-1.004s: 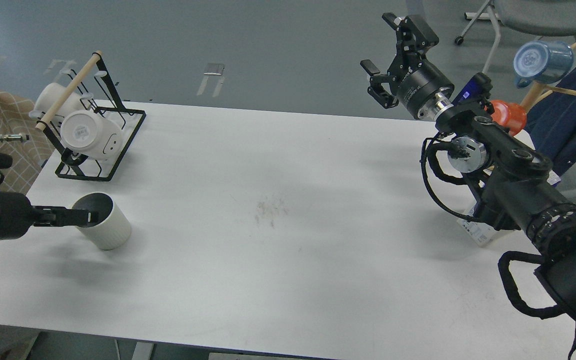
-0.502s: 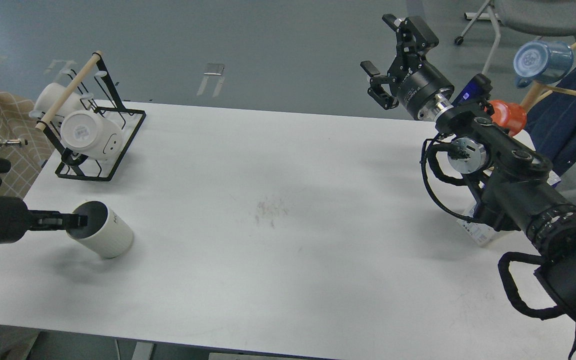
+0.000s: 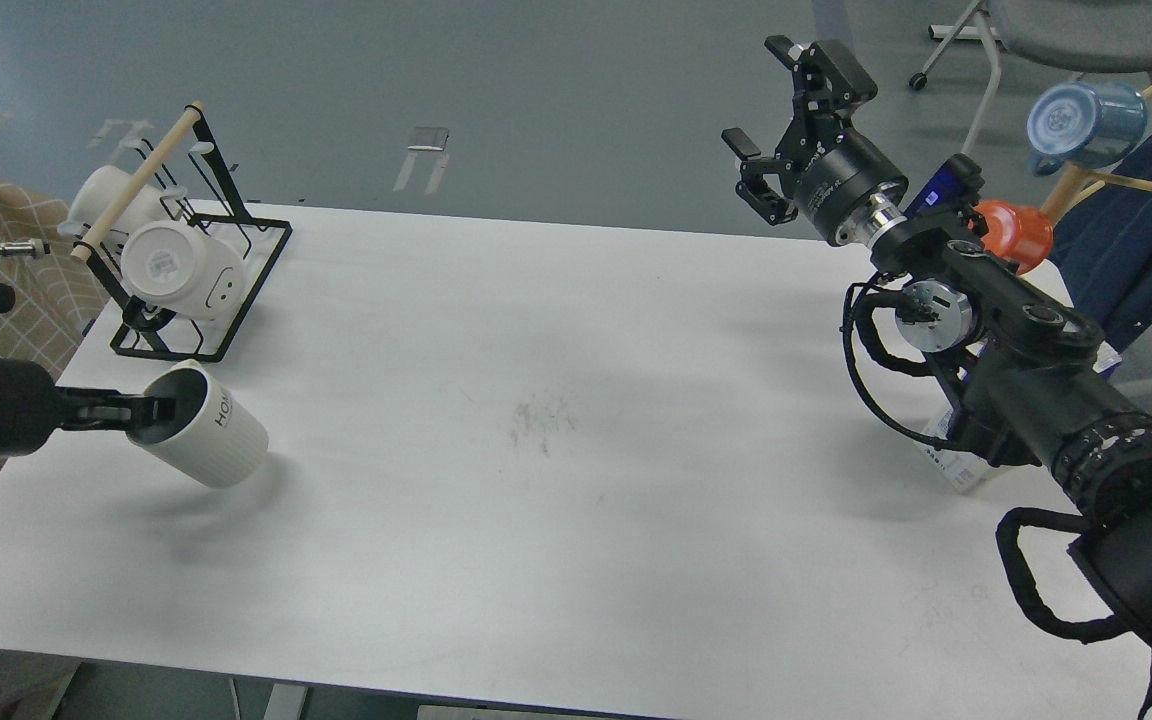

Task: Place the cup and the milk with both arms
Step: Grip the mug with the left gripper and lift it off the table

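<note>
The cup (image 3: 204,438) is an off-white ribbed mug with a dark grey inside. It hangs tilted above the white table (image 3: 556,420) at the left, mouth turned left. My left gripper (image 3: 158,411) is shut on the cup's rim, one finger inside the mouth. My right gripper (image 3: 764,118) is open and empty, raised above the table's far right edge. The milk (image 3: 954,462) is mostly hidden behind my right arm; only bits of its white carton show.
A black wire rack (image 3: 186,250) with a wooden bar holds smooth white mugs at the far left. A wooden stand at the far right holds a blue mug (image 3: 1078,122) and an orange-red mug (image 3: 1016,232). A chair stands behind.
My left gripper has lifted the cup off the table and tipped it so its mouth faces left. My right gripper has shifted only slightly.
</note>
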You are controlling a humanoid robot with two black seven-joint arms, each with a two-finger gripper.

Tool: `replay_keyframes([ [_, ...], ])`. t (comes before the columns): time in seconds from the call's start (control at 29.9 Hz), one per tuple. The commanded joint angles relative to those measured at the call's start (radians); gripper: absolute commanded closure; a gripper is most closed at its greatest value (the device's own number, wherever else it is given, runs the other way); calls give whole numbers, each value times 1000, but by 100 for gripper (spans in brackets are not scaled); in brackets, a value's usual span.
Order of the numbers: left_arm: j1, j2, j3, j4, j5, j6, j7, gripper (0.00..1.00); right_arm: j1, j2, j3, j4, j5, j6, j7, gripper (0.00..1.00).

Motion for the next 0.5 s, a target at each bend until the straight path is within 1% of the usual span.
replay_keyframes([
  [0.0,-36,32,0,-129,-2,0,4,100,8,0,0,0,0,0,-1,0],
  [0.07,-54,38,-2,-190,-2,0,21,100,11,0,0,0,0,0,-1,0],
  [0.13,-73,34,0,-222,1,0,37,100,13,0,0,0,0,0,-1,0],
  [0.2,-109,16,0,-262,3,0,72,100,16,0,0,0,0,0,-1,0],
  [0.27,-142,-12,3,-266,8,0,96,100,16,0,0,0,0,0,-1,0],
  [0.33,-162,-43,9,-266,15,0,112,100,16,0,-2,0,0,0,-1,0],
  [0.4,-192,-107,10,-259,61,0,124,100,16,-12,-27,2,0,0,3,0],
  [0.47,-206,-151,10,-250,113,0,129,100,13,-28,-64,9,-1,0,25,0],
])
